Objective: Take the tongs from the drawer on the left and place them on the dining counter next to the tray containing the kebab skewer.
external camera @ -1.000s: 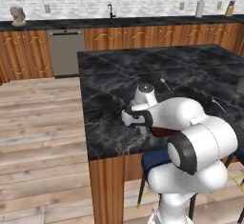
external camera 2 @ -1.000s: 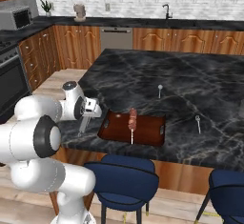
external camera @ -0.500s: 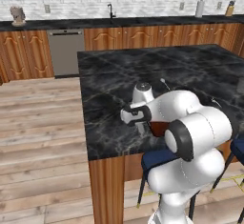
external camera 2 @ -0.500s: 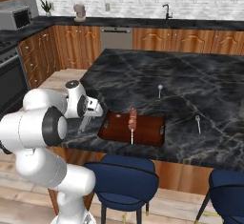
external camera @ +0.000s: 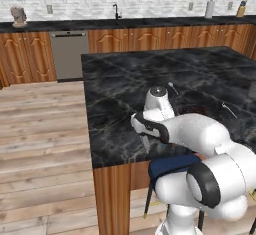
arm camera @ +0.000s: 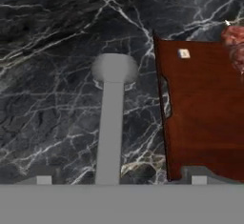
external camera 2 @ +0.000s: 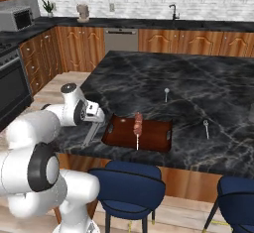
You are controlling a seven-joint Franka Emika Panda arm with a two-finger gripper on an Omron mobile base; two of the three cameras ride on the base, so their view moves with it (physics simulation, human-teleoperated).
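Tongs [arm camera: 109,123] held in the gripper [external camera 2: 92,128], clamped on the near end, long axis running straight out from between the fingers and ending in a rounded head over the black marble of the dining counter [external camera 2: 208,86]. In the right base view, seen as a thin grey strip [external camera 2: 89,135] slanting down from the hand toward the counter's near left edge; tip close to the stone, touching or just above it, cannot tell which.

Tray [arm camera: 205,108] just to one side of the tongs in the hand view, its long dark edge almost parallel to the strip, a narrow band of bare marble between. Kebab skewer [external camera 2: 137,128] lying across the tray, meat [arm camera: 234,39] showing at the far corner in the hand view. Same tray [external camera 2: 141,133] in the right base view, just right of the gripper, by the counter's front edge.

Likely next: lower and release, so the tongs lie flat beside the tray. Landing patch bare; nothing between tongs and stone. Two small utensils [external camera 2: 166,94] [external camera 2: 206,127] farther along the counter, well apart from the spot. Main risk, by judgement: counter's edge near the gripper end, so a release too far back could let the tongs tip off. Blue stools [external camera 2: 129,190] below the edge, out of the way
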